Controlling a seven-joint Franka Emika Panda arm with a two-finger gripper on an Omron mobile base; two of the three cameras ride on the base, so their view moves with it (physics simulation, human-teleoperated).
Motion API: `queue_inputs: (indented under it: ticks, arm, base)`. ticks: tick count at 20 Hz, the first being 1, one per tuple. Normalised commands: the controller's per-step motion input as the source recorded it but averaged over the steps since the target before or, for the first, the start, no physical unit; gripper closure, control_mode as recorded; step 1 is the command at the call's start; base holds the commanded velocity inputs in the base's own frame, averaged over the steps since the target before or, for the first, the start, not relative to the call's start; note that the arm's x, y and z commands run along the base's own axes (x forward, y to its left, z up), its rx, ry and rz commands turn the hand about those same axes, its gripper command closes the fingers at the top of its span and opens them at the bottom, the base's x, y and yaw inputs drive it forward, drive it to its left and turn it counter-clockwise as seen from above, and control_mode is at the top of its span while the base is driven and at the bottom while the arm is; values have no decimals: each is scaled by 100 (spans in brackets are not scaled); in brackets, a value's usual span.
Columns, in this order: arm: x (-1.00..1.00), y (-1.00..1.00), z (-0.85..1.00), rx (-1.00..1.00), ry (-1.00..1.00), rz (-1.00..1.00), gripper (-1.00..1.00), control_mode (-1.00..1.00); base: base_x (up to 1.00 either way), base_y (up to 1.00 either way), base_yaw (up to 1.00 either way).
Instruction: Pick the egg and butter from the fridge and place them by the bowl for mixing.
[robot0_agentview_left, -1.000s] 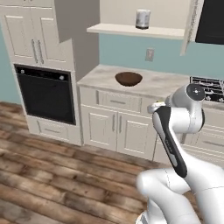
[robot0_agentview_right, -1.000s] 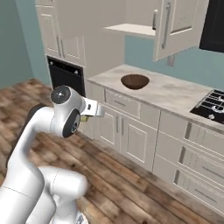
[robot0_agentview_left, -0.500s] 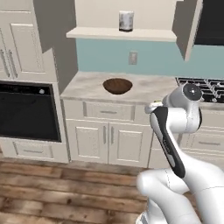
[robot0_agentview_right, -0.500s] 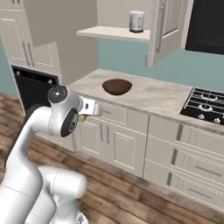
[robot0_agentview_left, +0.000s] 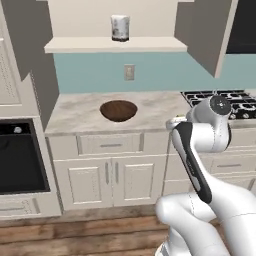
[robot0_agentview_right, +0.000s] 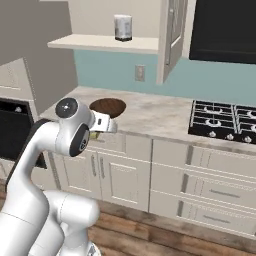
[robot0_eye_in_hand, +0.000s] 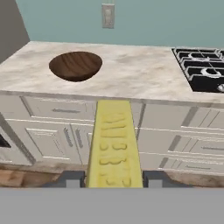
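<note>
In the hand view a pale-yellow butter stick (robot0_eye_in_hand: 113, 144) juts forward from my gripper (robot0_eye_in_hand: 114, 179), which is shut on it, one dark finger on each side. The dark wooden bowl (robot0_eye_in_hand: 75, 65) sits on the marble counter (robot0_eye_in_hand: 140, 74), ahead and to the left of the butter. From the base views the bowl (robot0_agentview_left: 118, 110) (robot0_agentview_right: 107, 106) stands on the counter's left half, and my gripper (robot0_agentview_left: 173, 122) (robot0_agentview_right: 104, 125) hovers in front of the counter edge, just right of the bowl. The egg and the fridge are out of view.
A black gas hob (robot0_agentview_left: 220, 97) (robot0_agentview_right: 225, 117) takes the counter's right end. A black built-in oven (robot0_agentview_left: 15, 155) sits to the left. Above the counter, a shelf holds a jar (robot0_agentview_left: 120, 27), beside an open upper-cabinet door (robot0_agentview_right: 172, 35). White drawers and doors run below.
The whole picture has shifted: the base has moved, and the counter and bowl now lie closer and more central. The gripper stays shut on the butter.
</note>
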Motion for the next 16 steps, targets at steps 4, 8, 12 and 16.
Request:
queue_inputs:
  ticks: [4, 8, 12, 16]
  arm:
    - [0, 0, 0, 0, 0, 0, 100, 100]
    - [0, 0, 0, 0, 0, 0, 100, 100]
    - [0, 0, 0, 0, 0, 0, 100, 100]
    - [0, 0, 0, 0, 0, 0, 100, 100]
  base:
    - [67, 41, -38]
    - [43, 62, -28]
    - [40, 62, -24]
    - [52, 42, -11]
